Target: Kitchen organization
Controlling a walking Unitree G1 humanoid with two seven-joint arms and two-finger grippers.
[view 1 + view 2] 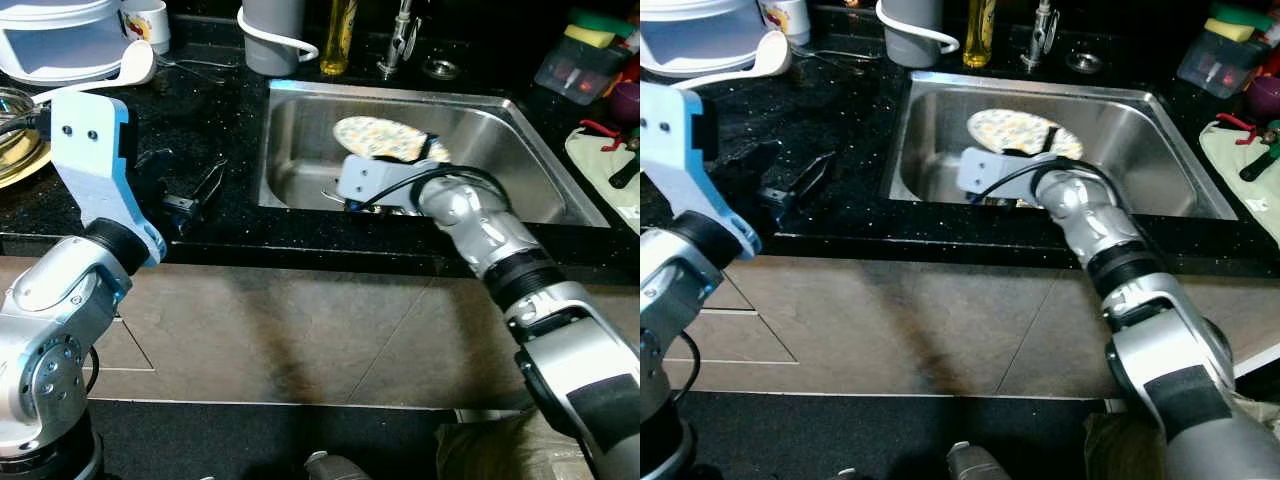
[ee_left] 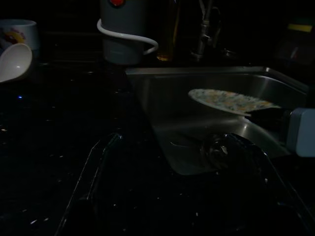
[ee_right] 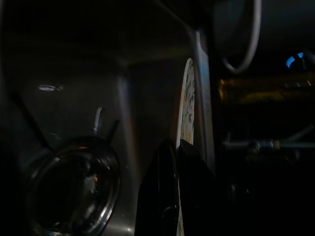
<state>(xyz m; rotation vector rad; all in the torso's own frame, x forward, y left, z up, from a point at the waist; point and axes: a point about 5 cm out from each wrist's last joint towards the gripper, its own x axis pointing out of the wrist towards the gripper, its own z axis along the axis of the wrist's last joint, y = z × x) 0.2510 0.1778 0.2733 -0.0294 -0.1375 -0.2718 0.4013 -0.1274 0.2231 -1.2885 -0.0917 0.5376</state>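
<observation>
**Plate held by its rim inside sink: slip risk**

The right end effector (image 3: 172, 162) is closed on the rim of the round floral-patterned plate (image 1: 378, 137), inside the stainless steel sink (image 1: 500, 150). The plate is raised above the basin floor and tilted, its face turned up towards the dark bench (image 1: 200, 120). Being round, it has no long axis.

Judged risks: the edge-only grip may let the plate pivot or slip, dropping onto the shiny metal bowl (image 3: 74, 189) lying below it; lifting out could knock the sink wall or the chrome tap (image 1: 400, 40).

The left end effector (image 1: 195, 195) hovers above the bench beside the sink, fingers apart.
</observation>
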